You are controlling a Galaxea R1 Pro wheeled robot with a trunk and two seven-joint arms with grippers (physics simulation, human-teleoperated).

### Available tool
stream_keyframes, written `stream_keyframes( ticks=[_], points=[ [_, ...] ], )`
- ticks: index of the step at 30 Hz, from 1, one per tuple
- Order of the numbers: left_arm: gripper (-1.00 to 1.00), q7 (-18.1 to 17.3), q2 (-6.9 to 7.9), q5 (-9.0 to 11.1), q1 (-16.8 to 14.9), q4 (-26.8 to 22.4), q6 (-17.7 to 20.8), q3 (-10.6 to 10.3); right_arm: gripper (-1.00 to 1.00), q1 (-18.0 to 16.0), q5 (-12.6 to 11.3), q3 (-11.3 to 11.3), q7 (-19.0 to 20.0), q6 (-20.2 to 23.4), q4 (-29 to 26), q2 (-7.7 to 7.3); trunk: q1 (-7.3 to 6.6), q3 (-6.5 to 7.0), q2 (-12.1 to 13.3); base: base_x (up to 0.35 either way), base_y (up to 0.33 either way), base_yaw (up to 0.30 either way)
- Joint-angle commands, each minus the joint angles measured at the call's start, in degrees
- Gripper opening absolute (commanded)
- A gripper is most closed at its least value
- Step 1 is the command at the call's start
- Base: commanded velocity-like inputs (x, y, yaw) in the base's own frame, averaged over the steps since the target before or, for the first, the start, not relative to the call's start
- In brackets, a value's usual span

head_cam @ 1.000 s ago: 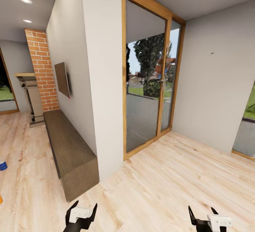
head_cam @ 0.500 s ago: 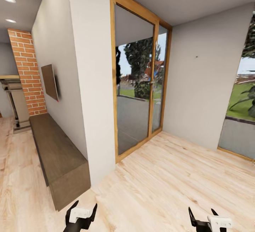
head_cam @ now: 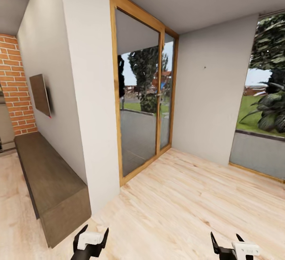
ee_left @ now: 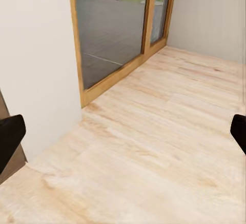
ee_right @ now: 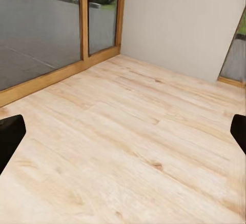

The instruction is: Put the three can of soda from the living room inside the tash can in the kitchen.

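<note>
No can of soda and no tash can is in view. My left gripper (head_cam: 94, 232) hangs at the bottom of the head view, open, nothing between its fingers. My right gripper (head_cam: 227, 238) is low on the right, also open and empty. Both wrist views look over bare wooden floor (ee_left: 154, 147), with dark fingertips (ee_left: 9, 139) wide apart at the edges. Part of the living room shows on the left: the red brick column (head_cam: 15, 85), the wall-mounted TV (head_cam: 40, 94) and the long dark-brown bench (head_cam: 49, 178).
A white wall end (head_cam: 93, 105) stands straight ahead, its corner close to the bench. A wood-framed glass door (head_cam: 140, 105) lies beyond it, then a grey wall (head_cam: 209, 93) and a large window (head_cam: 261, 105) on the right. Open wooden floor (head_cam: 190, 204) spreads to the right.
The whole picture has slid left, so the camera has turned right. The cans on the floor at the left and most of the fireplace have left the view; more of the right window shows. Grippers unchanged.
</note>
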Motion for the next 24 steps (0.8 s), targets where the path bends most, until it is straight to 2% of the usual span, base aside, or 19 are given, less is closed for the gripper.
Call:
stream_keyframes(
  ticks=[1,9,24],
  points=[
    [1.00,0.0,0.00,0.0,0.0,0.0,0.0,0.0,1.00,0.0,0.0,0.0,0.0,0.0,0.0,-0.01,0.00,0.08,0.0,0.000,-0.043,-0.185],
    [1.00,0.0,-0.05,-0.1,0.0,0.0,0.0,0.0,1.00,0.0,0.0,0.0,0.0,0.0,0.0,0.00,0.00,0.66,0.0,0.000,-0.153,-0.185],
    [1.00,0.0,-0.07,-0.1,0.0,0.0,0.1,-0.1,1.00,0.0,0.1,0.1,0.0,0.0,0.5,0.03,0.00,1.75,0.0,0.000,-0.269,-0.185]
  ],
)
